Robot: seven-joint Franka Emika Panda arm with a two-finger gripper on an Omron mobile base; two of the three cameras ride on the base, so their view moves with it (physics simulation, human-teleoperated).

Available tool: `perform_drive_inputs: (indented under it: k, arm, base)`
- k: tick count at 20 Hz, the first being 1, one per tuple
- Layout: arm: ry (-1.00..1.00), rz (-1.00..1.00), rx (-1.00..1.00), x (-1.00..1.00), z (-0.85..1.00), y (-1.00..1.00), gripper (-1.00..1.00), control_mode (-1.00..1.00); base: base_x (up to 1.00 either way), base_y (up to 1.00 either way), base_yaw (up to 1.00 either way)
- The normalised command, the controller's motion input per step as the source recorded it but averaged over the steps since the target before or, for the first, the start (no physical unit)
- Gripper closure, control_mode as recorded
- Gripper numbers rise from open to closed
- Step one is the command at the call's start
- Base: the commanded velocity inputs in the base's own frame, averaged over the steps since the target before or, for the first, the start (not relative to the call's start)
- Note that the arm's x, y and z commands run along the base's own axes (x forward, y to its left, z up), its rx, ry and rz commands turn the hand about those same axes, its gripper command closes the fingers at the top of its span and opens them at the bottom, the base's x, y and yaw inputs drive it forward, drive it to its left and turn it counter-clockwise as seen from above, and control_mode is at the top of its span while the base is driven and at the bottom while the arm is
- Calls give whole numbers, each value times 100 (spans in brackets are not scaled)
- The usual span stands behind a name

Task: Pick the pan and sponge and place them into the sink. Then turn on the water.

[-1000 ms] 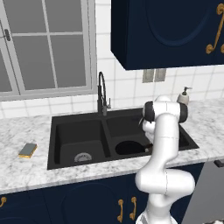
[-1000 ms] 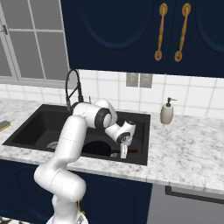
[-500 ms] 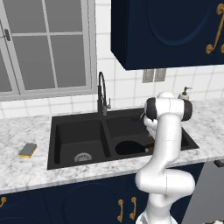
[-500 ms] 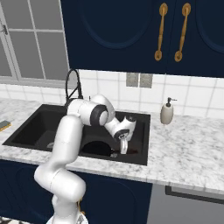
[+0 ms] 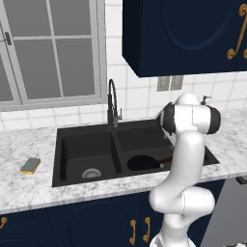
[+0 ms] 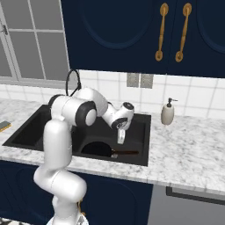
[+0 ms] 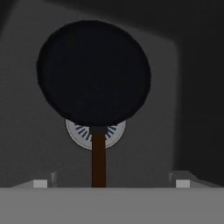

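Round matte black pan (image 7: 94, 72) lies flat on the floor of the right-hand basin of the matte black double-basin sink (image 5: 72, 140), brown handle (image 7: 99, 159) pointing back toward the hand. In the hand view the pan partly covers the basin's round silvery drain grate (image 7: 95, 131), so it sits right over the drain, settled and not tilted as far as I can tell. Pan step looks done.

Gripper (image 6: 120, 141) hangs above the right basin, pointing down, over the handle end of the pan. Jaws spread wide, nothing between them; the handle runs up between the two finger tips in the hand view but with clear space each side, so no contact. Pan is below and slightly ahead of the gripper, apart from it.

Small yellow rectangular sponge with grey-green top (image 5: 31, 165) is on the white marble bench (image 5: 19, 185) to the left of the sink, near the left basin's outer edge, well apart from the gripper, with the whole sink between them. Not yet picked, so that is likely the next target: the arm needs to lift clear of the basin wall and swing left.

Tall slim black gooseneck faucet (image 5: 112, 103) stands behind the divider between the basins, no stream visible; water step is left for last. Beige soap dispenser bottle (image 6: 167, 112) sits on the bench right of the sink, out of the way.
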Motion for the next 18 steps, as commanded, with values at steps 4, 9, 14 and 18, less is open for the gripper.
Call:
perform_drive_inputs:
  k: [4, 9, 14, 18]
  arm:
    - [0, -15, 0, -45, 96, 13, -100, -100]
    - [1, -20, 0, -34, 83, 22, -100, -100]
    - [0, -30, 0, -29, 46, 31, -100, -100]
    - [-1, -44, 8, -9, 27, 32, -100, -100]
  base:
    - [0, 0, 0]
    - [0, 0, 0]
    - [0, 0, 0]
    - [0, 0, 0]
